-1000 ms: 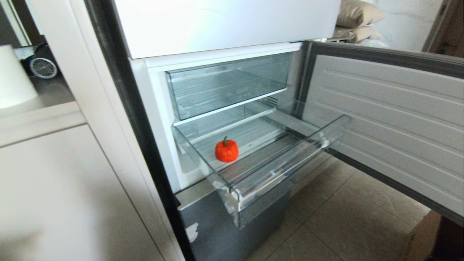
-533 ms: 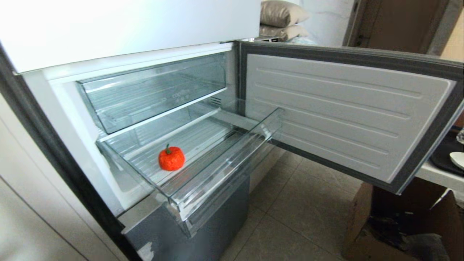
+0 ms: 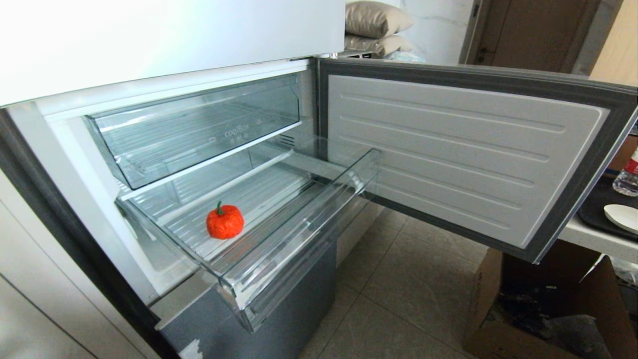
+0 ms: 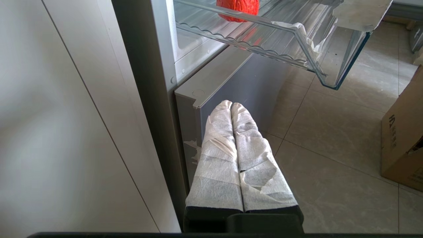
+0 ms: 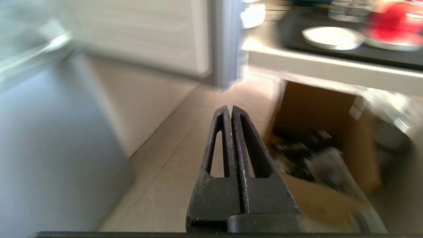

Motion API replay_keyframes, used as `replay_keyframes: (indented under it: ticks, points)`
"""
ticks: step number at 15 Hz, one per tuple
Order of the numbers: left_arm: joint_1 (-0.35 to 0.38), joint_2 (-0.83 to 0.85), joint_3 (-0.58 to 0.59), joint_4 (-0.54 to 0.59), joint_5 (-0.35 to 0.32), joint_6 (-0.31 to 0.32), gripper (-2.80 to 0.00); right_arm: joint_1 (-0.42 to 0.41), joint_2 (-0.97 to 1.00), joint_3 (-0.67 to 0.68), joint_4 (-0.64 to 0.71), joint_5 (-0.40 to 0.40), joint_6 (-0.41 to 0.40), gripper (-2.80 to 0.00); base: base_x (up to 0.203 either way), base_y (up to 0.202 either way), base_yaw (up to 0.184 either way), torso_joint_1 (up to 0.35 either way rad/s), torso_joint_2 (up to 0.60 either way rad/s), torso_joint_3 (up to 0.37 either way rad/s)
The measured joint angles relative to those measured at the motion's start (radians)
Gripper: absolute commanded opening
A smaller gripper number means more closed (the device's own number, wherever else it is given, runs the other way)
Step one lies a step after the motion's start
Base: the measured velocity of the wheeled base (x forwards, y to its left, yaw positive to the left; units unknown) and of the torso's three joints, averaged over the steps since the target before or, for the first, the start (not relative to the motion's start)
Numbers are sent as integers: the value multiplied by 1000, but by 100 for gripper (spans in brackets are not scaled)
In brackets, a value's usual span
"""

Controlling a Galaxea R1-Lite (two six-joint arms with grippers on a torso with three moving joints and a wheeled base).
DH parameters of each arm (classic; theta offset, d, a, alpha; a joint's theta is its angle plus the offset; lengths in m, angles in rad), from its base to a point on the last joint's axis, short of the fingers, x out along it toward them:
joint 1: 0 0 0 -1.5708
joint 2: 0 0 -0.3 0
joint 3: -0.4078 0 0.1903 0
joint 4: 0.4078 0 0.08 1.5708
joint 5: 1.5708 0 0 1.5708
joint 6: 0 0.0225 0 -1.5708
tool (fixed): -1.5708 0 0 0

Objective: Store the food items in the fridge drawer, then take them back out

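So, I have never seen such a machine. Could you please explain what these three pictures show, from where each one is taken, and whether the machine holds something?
It is a robot with two arms, each ending in a claw. The wide picture comes from a camera on its head: an open fridge door, a pulled-out clear drawer, and a red fruit lying in that drawer. Above it is a second, deeper clear drawer. The other two pictures come from cameras on the wrists. The left claw, wrapped in white tape, is shut and empty, below the drawer. The right claw, dark, is also shut and empty, over the floor near a cardboard box. Nothing is held.
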Motion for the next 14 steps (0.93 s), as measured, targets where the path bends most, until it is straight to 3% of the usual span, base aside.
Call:
replay_keyframes:
  ticks: [2,4,8,10,11,14]
  points:
    - [0,0,0,0,0,0,-280,-92,165,-98,-2,-55,63,-280,0,0,0,0,0,0]
    - [0,0,0,0,0,0,-280,-266,344,-178,-23,-53,100,-280,0,0,0,0,0,0]
    - [0,0,0,0,0,0,-280,-671,681,-275,-168,81,134,-280,0,0,0,0,0,0]
    - [0,0,0,0,0,0,-280,-780,834,-295,-279,137,136,-280,0,0,0,0,0,0]
    - [0,0,0,0,0,0,-280,-815,909,-303,-342,152,132,0,0,0,0,0,0,0]
    - [0,0,0,0,0,0,-280,-863,1093,-328,-513,168,109,0,0,0,0,0,0,0]
